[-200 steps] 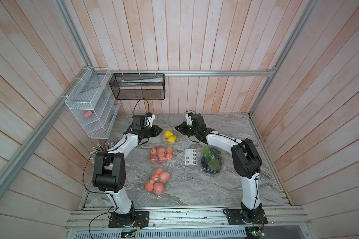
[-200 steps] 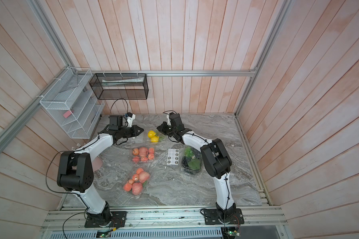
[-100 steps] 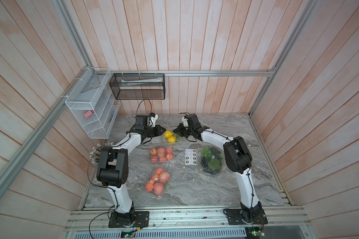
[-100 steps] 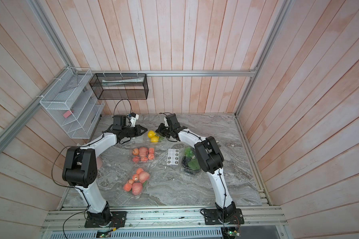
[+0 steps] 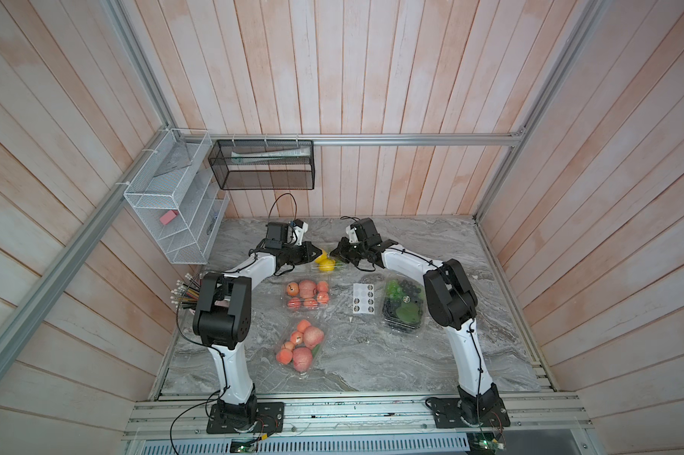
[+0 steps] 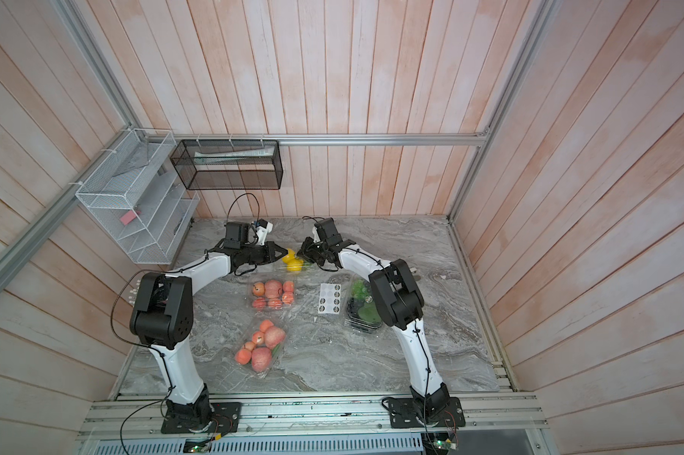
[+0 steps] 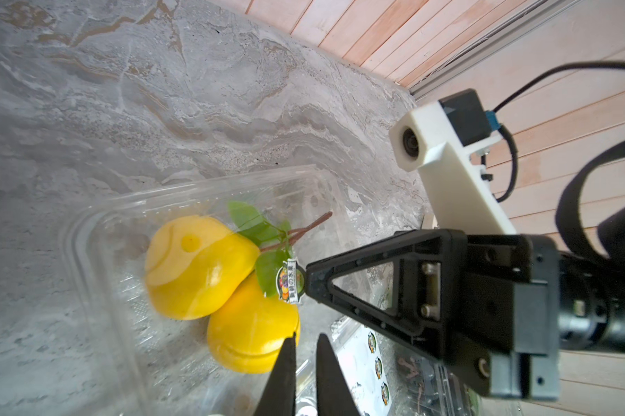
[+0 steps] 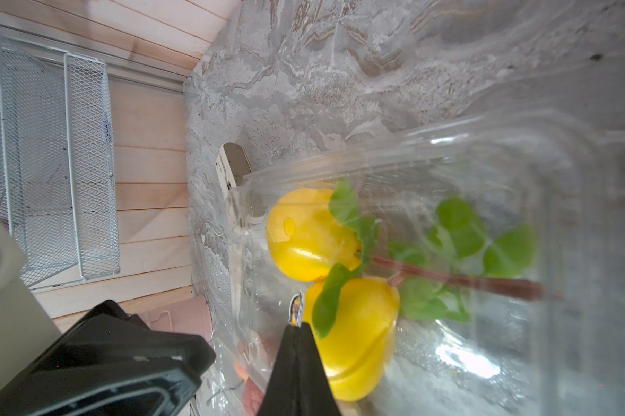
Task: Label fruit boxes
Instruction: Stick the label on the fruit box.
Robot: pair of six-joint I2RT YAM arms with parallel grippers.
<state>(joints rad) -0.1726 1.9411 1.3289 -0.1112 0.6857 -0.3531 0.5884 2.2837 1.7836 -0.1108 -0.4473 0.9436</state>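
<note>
Clear yellow-fruit box [image 7: 130,223] sits just under both claw tips. The right gripper [image 8: 300,326] is pinched tight on a round sticker [image 7: 291,282] at its tip, over the lid. The left gripper [image 7: 306,340] at the box rim shows a thin gap; can't tell if it holds plastic.

Four fruit boxes [image 5: 326,263] [image 5: 306,294] [image 5: 301,346] [image 5: 403,309], one sticker sheet [image 5: 363,299] with perhaps six stickers [image 5: 359,289], two arms [image 5: 224,311] [image 5: 448,299].

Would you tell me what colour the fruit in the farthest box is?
Bright yellow fruit with green leaves, best seen in the left wrist view.
</note>
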